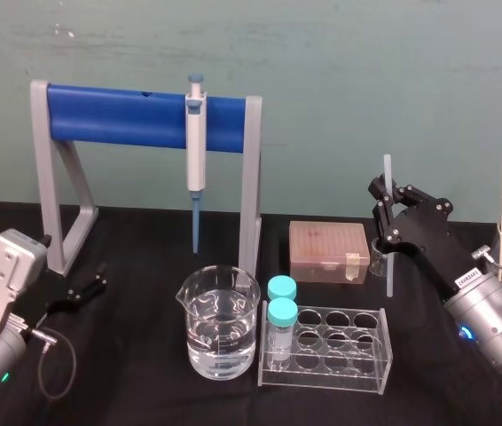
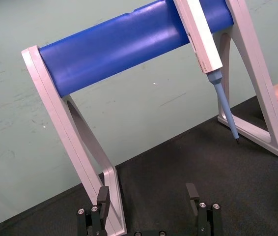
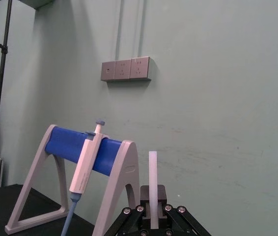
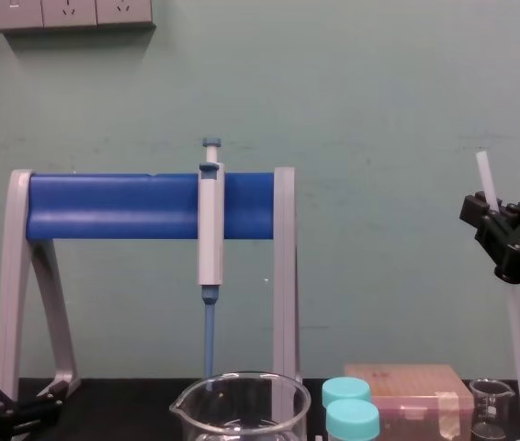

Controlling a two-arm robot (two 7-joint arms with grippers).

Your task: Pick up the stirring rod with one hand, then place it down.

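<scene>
Stirring rod [image 1: 390, 266] upright, clamped in right hand [image 1: 384, 216]; left hand [image 1: 100, 277] parked, fingers apart.

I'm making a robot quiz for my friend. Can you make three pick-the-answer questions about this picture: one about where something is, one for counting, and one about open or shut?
1. Where is the stirring rod?
A) lying flat
B) upright in the right hand, up in the air
C) on the floor

2. How many blue-capped tubes stand in the rack?
A) two
B) four
C) none

3. How is the left hand?
A) shut tight
B) open, holding nothing
C) holding a spoon

Answers:
1 B, because the right hand's fingers are clamped on the rod, which points up.
2 A, because two blue caps show at the rack's left end.
3 B, because its fingers stand apart with nothing between them.
</scene>
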